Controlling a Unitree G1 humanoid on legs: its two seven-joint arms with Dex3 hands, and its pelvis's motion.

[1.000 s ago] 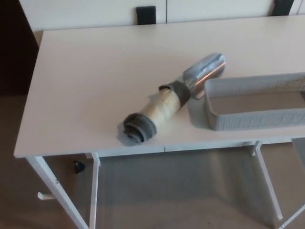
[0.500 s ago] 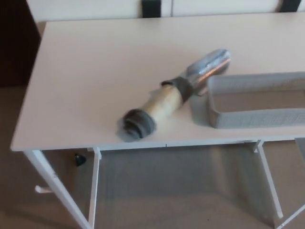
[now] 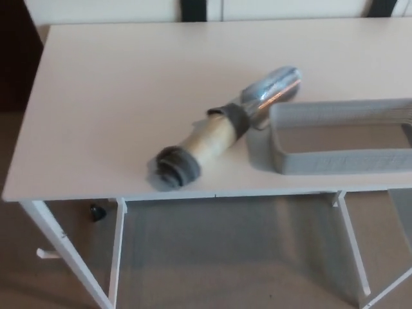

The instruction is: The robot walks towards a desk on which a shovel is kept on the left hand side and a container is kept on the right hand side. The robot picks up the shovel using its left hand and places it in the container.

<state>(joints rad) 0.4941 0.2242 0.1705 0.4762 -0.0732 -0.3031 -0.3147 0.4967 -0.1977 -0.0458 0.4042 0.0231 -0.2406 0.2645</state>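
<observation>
Metal shovel [image 3: 225, 132] flat on white desk [image 3: 116, 96] beside grey container [image 3: 341, 135]; neither hand in view.

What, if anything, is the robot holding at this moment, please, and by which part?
Nothing is held: neither hand is in view, and the shovel lies on the desk beside the container.

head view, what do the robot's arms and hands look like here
Neither arm nor hand shows in the head view, so their look cannot be told. The white desk, the shovel with its tan handle, grey-wrapped ends and metal scoop, and the grey mesh container are visible.
</observation>
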